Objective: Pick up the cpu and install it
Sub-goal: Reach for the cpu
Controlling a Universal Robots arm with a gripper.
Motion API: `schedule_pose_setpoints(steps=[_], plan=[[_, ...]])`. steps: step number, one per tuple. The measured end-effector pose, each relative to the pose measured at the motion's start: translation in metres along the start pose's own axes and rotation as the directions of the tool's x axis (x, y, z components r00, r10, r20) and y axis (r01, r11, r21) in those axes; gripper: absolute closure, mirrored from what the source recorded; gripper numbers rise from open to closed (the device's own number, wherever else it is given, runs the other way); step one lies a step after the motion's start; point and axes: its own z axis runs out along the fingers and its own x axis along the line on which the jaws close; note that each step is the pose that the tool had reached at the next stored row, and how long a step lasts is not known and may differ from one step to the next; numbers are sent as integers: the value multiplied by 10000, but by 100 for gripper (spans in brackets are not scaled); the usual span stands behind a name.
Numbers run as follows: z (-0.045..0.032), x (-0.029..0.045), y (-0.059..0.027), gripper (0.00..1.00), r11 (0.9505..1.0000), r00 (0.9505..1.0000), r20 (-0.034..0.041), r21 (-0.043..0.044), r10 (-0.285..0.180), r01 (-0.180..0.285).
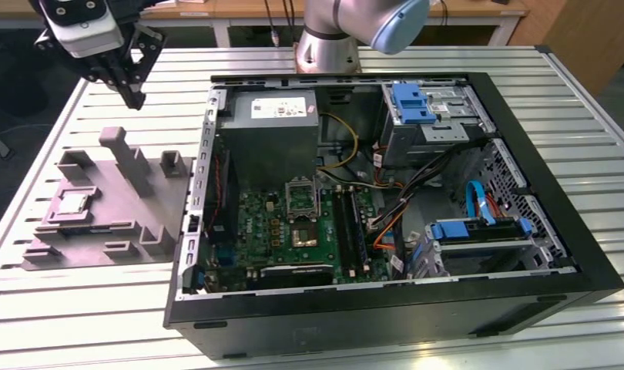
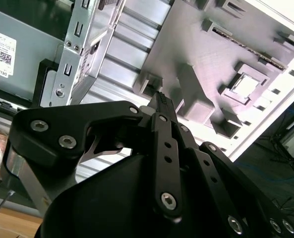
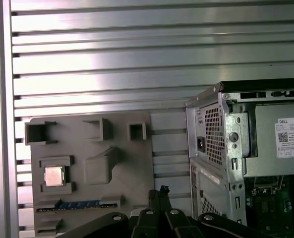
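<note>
Exterior view, upper left of the frame: the gripper [image 1: 137, 99] hangs above the slatted table [image 1: 86, 308], well clear of the grey tray [image 1: 106, 223] lying at mid-left. The cpu [image 1: 74, 203] sits flat in a square recess of that tray, toward the frame's left edge. In both wrist views the fingertips [image 2: 160, 101] look pressed together with nothing between them, though the angle is awkward. The open computer case [image 1: 558, 231] stands at centre and right.

Open room above the cpu [image 1: 74, 203]; raised posts [image 1: 127, 158] (tall, grey) of the tray [image 1: 96, 231] stand near it.
</note>
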Motion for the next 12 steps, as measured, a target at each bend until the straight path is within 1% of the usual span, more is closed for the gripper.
schedule_pose_setpoints(steps=[4,12], plan=[[0,33,-2,89,10000,10000,0,0,1,-1],[0,38,-3,89,10000,10000,0,0,0,0]])
